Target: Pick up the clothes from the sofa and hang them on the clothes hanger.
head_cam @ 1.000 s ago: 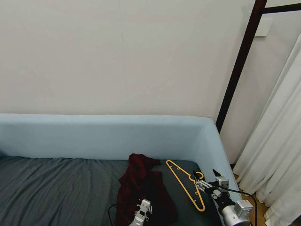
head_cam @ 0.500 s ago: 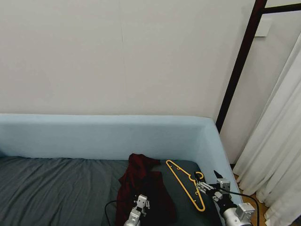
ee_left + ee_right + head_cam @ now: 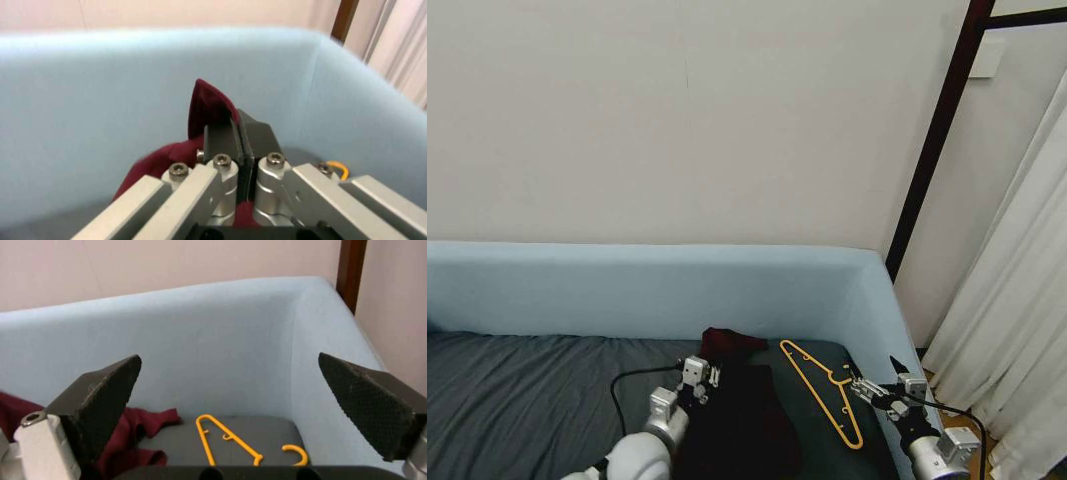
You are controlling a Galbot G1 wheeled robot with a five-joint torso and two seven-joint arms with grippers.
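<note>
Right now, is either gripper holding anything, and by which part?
The left gripper is shut on the dark red cloth garment, pinching a raised fold nearer its front end. The right gripper is open, holding nothing, beside the yellow plastic hanger.

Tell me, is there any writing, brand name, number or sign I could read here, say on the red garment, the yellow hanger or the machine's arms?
None: no text can be read in any view.
The dark red garment, the yellow hanger, the sofa and the wall plate carry no print.
The left end effector, shut on the garment, and the open right end effector bear no labels.
</note>
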